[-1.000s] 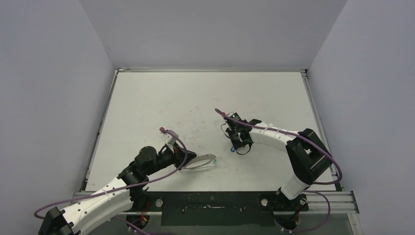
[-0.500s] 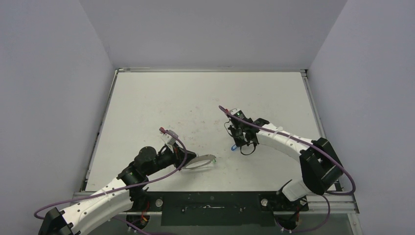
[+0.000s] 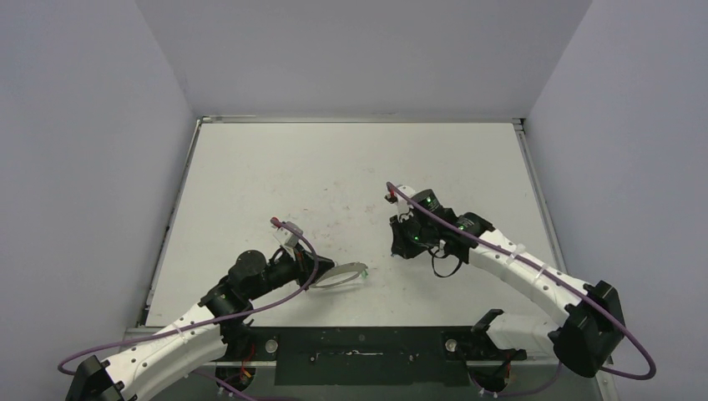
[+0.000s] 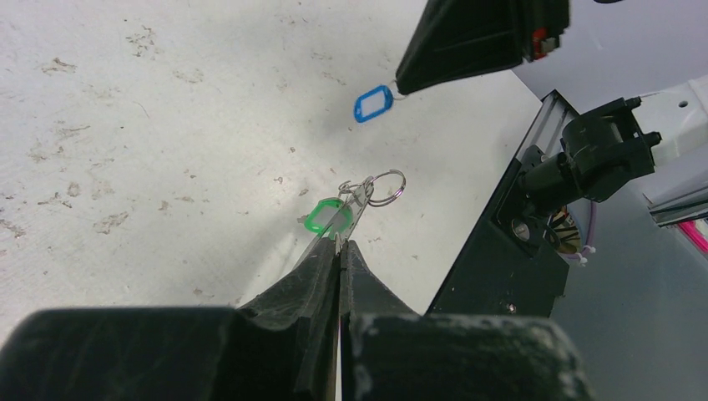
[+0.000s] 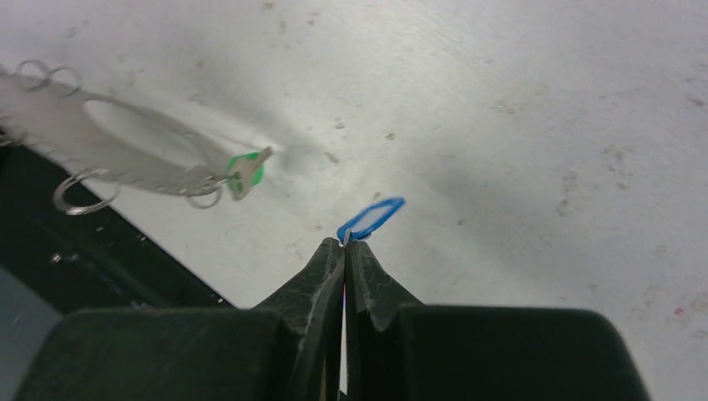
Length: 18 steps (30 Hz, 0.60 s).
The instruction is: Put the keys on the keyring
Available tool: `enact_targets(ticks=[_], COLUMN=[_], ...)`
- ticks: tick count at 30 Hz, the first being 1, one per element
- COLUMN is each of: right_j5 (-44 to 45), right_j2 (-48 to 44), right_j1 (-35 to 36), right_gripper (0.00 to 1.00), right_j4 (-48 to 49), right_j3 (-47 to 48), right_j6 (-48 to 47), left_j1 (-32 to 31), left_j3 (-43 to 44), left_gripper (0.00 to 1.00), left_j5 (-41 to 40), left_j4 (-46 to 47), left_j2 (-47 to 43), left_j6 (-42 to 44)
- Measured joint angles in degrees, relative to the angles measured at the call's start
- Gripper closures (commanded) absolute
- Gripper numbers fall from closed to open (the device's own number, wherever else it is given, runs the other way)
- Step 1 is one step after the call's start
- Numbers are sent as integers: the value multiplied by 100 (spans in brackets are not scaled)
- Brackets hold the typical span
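Scuffed white table (image 3: 351, 159), grey walls (image 3: 83, 125)

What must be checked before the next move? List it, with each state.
1. Left gripper shut on keyring: ok.
2. Right gripper shut on blue key: ok.
3. Green key threaded on keyring: cannot tell; it sits at the keyring's far end.
4. Blue key on keyring: not ok; they are apart.
5. Keyring's opening turned toward blue key: cannot tell.
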Motion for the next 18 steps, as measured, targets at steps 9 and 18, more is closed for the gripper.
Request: enact_targets(ticks=[9,18], right_j5=[-1167,-1464], right_j2=[-789,-887], right_j1=[909,1460], right_gripper=[100,100], right_j4=[562,1690], right_j3=[-490,-772], right_j6=[404,1113], left_j1=[0,0], left_j3=[0,-2], left_gripper=[100,100], left_j5=[-7,-9], left_j4=[7,79], left_j2=[52,61], left_j6=[-2,-4])
